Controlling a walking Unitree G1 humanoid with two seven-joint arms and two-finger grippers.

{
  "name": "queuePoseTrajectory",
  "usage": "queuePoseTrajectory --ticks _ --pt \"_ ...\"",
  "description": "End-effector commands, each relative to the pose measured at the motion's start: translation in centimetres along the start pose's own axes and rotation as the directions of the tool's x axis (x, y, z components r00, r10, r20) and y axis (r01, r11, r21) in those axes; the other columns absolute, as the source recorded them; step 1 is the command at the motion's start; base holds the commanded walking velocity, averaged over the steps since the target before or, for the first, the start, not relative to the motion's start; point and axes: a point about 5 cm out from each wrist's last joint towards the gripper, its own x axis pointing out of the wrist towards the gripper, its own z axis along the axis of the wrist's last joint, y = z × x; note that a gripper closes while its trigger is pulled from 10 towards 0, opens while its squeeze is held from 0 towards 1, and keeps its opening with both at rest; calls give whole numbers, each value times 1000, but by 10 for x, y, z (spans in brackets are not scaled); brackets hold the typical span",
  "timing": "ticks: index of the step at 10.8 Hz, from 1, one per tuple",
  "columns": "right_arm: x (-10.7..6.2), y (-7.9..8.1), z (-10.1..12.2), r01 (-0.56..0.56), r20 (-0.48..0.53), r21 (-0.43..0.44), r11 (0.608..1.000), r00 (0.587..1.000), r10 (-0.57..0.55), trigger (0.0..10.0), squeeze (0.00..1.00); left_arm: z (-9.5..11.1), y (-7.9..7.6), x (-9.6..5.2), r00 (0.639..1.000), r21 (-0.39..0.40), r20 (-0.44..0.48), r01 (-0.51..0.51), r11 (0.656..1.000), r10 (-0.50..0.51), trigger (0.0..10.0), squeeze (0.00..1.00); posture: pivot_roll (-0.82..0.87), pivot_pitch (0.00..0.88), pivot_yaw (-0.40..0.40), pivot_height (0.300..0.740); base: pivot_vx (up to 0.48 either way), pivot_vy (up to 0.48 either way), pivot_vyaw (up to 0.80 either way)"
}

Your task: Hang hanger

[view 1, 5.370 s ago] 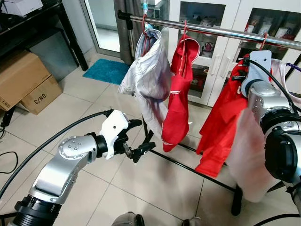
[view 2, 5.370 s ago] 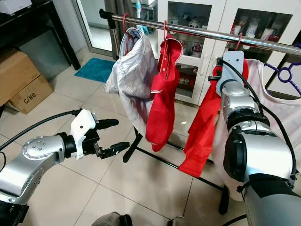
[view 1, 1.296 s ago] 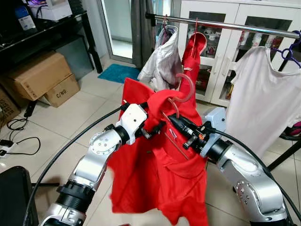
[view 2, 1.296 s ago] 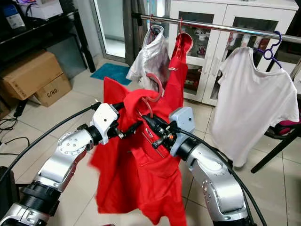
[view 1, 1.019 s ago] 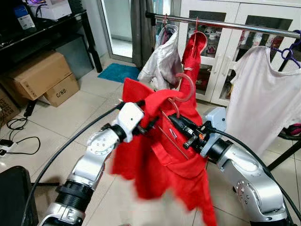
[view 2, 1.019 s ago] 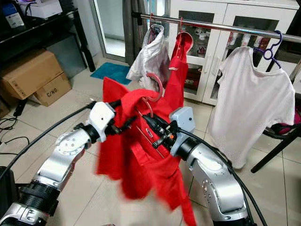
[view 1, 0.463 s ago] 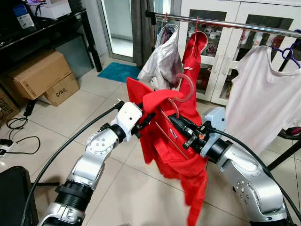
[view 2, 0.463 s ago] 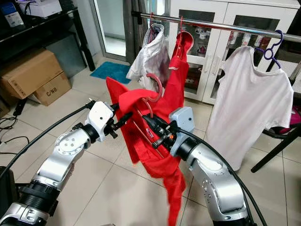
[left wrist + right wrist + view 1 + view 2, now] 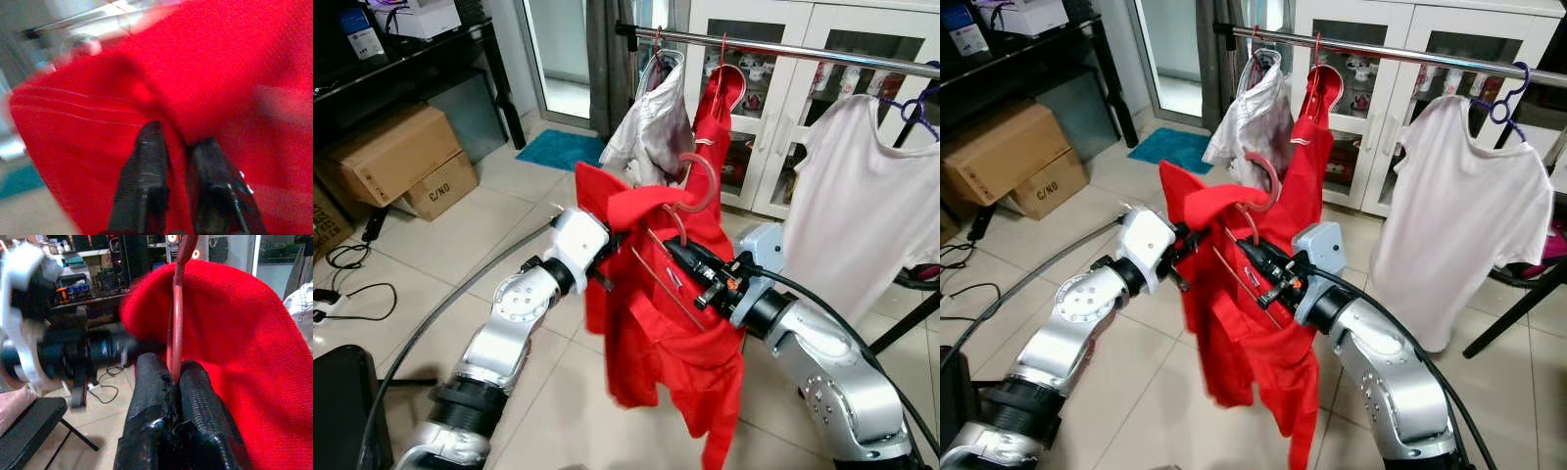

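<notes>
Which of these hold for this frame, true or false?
1. The right gripper grips the pink hanger: true.
2. The red garment hangs from the rail: false, both arms hold it below the rail.
3. The left gripper pinches red cloth: true.
4. The white T-shirt lies on the floor: false, it hangs on a purple hanger.
5. Cardboard boxes sit at the robot's right: false, at its left.

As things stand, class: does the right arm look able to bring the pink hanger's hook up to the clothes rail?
Probably yes. The right gripper is shut on the pink hanger, and the stretch of clothes rail between the hung red garment and the white T-shirt is bare. The draped red shirt may drag.
</notes>
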Motion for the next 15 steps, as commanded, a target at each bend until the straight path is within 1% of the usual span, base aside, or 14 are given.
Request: queuePoseTrajectory --ticks 1,3,5,7,9,10,11,12,13,14,15 --pt "4 1 10 -7 45 -6 1000 999 7 0 0 7 3 -1 997 -132 62 -44 990 53 0 0 -110 0 99 740 0 0 0" --pt "4 1 9 -4 44 -6 1000 999 4 0 0 6 3 -1 996 -139 64 -54 989 63 0 0 -112 0 101 740 0 0 0" --pt "3 0 9 -1 42 -7 1000 999 1 0 0 7 3 -1 995 -179 67 -56 982 69 0 0 -112 0 100 740 0 0 0" --pt "3 0 9 -3 38 -8 1000 999 3 0 0 5 4 -3 995 -196 67 -58 979 73 0 0 -111 0 96 740 0 0 0" --pt "3 -1 9 -1 35 -10 1000 999 2 0 0 6 8 -6 989 -183 78 -111 977 127 0 0 -112 0 96 740 0 0 0" --pt "4 -3 9 14 12 -36 999 1000 -14 0 0 5 17 -7 975 -158 72 -197 968 210 0 0 -111 0 94 740 0 0 0" --pt "3 -5 9 24 -2 -55 998 1000 -24 0 0 5 22 -9 970 -147 66 -222 964 234 0 0 -112 0 95 740 0 0 0" --pt "0 -14 7 15 -74 -170 985 997 -28 0 0 10 35 -14 979 -78 41 -198 977 202 0 0 -113 0 94 740 0 0 0" --pt "-5 -21 5 -10 -135 -242 970 991 -23 0 0 17 49 -18 986 32 13 -166 986 166 0 0 -111 0 94 740 0 0 0" --pt "-11 -25 1 -55 -191 -283 957 982 0 0 0 27 64 -22 990 168 -26 -134 977 141 0 0 -107 0 94 740 0 0 0" --pt "-15 -25 -1 -110 -232 -305 946 972 38 0 0 35 77 -26 987 281 -76 -112 953 138 0 0 -108 0 96 740 0 0 0"
